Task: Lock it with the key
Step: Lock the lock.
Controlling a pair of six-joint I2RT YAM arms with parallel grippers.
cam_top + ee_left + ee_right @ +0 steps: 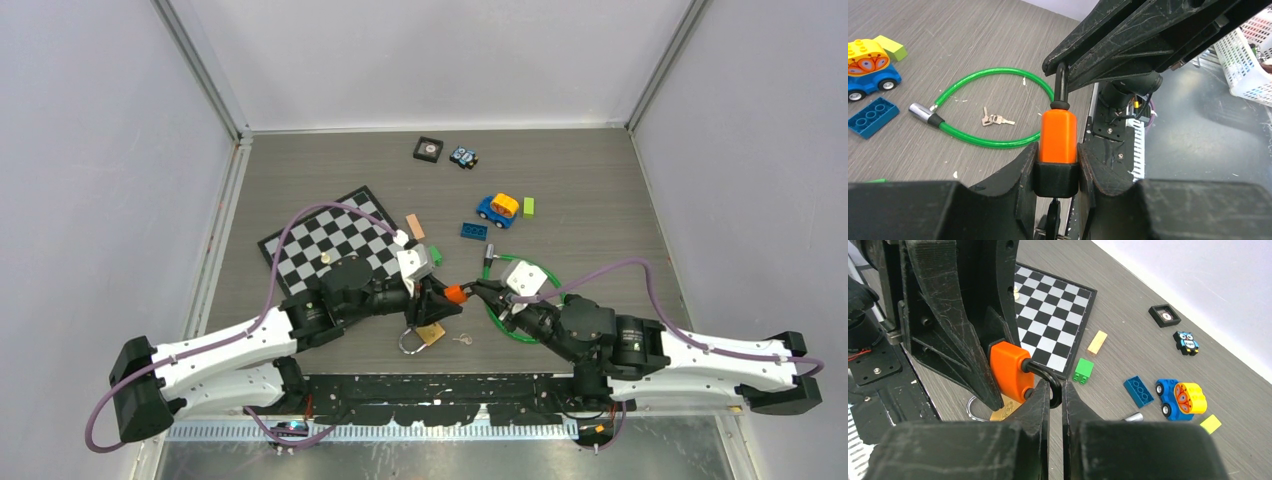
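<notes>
Currently the left gripper (1057, 167) is clasping the orange padlock (1058, 132), with the right gripper (1056, 395) pinching its black shackle (1040, 371). The keys (993, 119) are lying loose on the desk (973, 40).

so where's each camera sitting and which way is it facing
Top: above and behind the bases, facing down the table; both arms show.
Left wrist: on the left arm, facing right along the left gripper toward the cable.
Right wrist: on the right arm, facing left along the right gripper toward the chessboard.
Shared: all show the orange lock.
</notes>
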